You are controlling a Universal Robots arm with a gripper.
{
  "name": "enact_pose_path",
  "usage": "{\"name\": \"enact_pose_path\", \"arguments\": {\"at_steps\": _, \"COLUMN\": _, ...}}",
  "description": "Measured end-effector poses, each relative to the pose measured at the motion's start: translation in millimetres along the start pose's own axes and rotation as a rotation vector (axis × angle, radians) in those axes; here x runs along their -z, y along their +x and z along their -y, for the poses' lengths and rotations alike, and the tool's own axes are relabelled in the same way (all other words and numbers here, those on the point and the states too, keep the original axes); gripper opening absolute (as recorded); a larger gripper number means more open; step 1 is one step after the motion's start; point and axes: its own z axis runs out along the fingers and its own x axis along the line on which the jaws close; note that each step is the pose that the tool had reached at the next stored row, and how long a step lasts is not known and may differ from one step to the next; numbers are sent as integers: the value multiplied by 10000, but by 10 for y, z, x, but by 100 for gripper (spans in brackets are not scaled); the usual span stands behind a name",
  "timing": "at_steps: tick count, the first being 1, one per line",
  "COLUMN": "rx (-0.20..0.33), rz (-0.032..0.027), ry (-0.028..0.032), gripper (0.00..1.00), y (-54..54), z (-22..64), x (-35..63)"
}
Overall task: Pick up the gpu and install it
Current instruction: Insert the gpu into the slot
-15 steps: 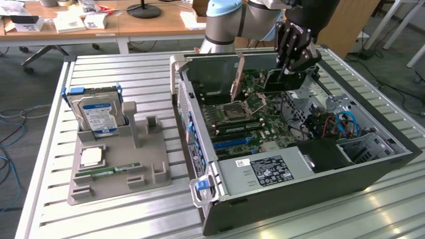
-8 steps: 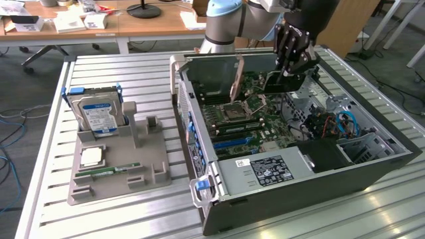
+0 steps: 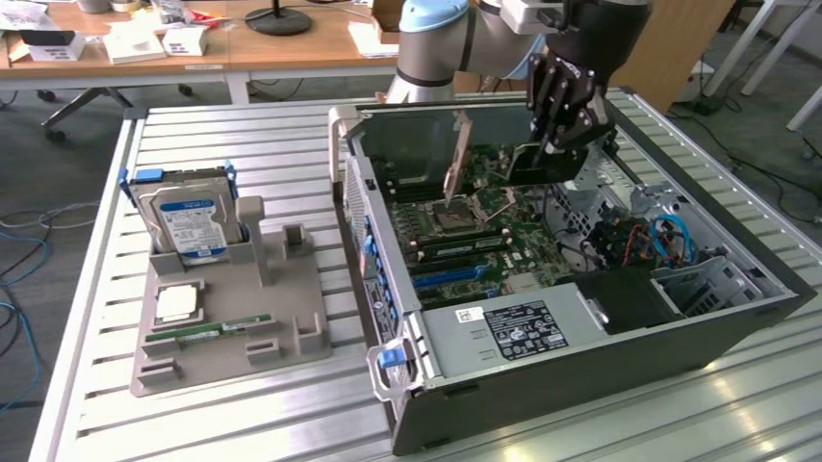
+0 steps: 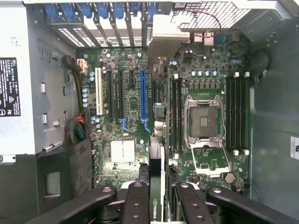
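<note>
In the exterior view, the gpu [image 3: 537, 166] is clamped by the gripper [image 3: 567, 137] and hung just beneath it, inside the open case [image 3: 719, 318]. In the wrist view, the card is seen edge-on between the fingers [image 4: 138, 200], with the motherboard [image 4: 121, 154] beyond.

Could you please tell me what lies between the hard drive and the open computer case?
In the exterior view, the grey holder's upright posts stand between the hard drive and the computer case, plus a bare strip of table.
</note>
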Motion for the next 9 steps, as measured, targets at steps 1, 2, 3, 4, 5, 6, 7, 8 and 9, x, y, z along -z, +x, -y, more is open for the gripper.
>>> {"name": "enact_pose_path", "arguments": {"at_steps": 1, "rx": 8, "rz": 0, "ry": 0, "gripper": 26, "y": 0, "z": 0, "x": -7}}
{"name": "enact_pose_path", "arguments": {"at_steps": 2, "rx": 15, "rz": -1, "ry": 0, "gripper": 26, "y": 0, "z": -1, "x": -14}}
{"name": "enact_pose_path", "arguments": {"at_steps": 3, "rx": 23, "rz": 0, "ry": 0, "gripper": 26, "y": 1, "z": -1, "x": -21}}
{"name": "enact_pose_path", "arguments": {"at_steps": 4, "rx": 29, "rz": 0, "ry": 0, "gripper": 26, "y": 1, "z": -2, "x": -27}}
{"name": "enact_pose_path", "arguments": {"at_steps": 5, "rx": 37, "rz": -1, "ry": 0, "gripper": 26, "y": 1, "z": -2, "x": -34}}
{"name": "enact_pose_path", "arguments": {"at_steps": 6, "rx": 44, "rz": -1, "ry": 0, "gripper": 26, "y": 1, "z": -2, "x": -40}}
{"name": "enact_pose_path", "arguments": {"at_steps": 7, "rx": 52, "rz": 0, "ry": 0, "gripper": 26, "y": 1, "z": -3, "x": -45}}
{"name": "enact_pose_path", "arguments": {"at_steps": 8, "rx": 61, "rz": 0, "ry": 1, "gripper": 26, "y": 2, "z": -4, "x": -52}}
{"name": "enact_pose_path", "arguments": {"at_steps": 9, "rx": 70, "rz": -1, "ry": 2, "gripper": 26, "y": 2, "z": -5, "x": -58}}
